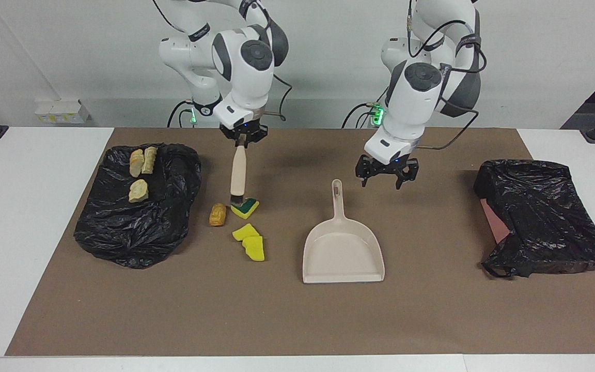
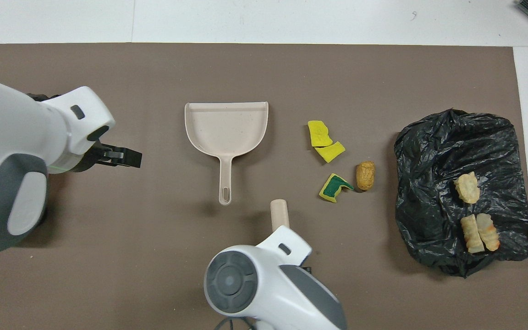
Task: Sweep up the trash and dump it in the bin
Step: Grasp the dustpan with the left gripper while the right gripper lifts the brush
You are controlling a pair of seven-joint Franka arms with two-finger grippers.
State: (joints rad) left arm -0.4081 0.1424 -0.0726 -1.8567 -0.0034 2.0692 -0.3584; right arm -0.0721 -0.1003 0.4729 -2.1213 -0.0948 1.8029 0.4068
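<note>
1. I see the right gripper (image 1: 244, 141), jaws clamped on the beige-handled brush (image 1: 238, 175), which hangs upright with its bristles at the green-faced yellow sponge wedge (image 1: 245, 207).
2. The left gripper (image 1: 386, 180) hovers beside the beige plastic dustpan (image 1: 342, 253) handle, jaws apart, holding nothing.
3. Four trash lumps lie on the brown mat (image 1: 297, 320); three tan bread chunks (image 1: 141, 161) rest on the crumpled black bag (image 1: 137, 227) at the right arm's end of the bench.

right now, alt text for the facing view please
The right gripper holds a beige-handled brush upright over a green-faced yellow sponge wedge; the open left gripper hangs beside the beige plastic dustpan handle.
</note>
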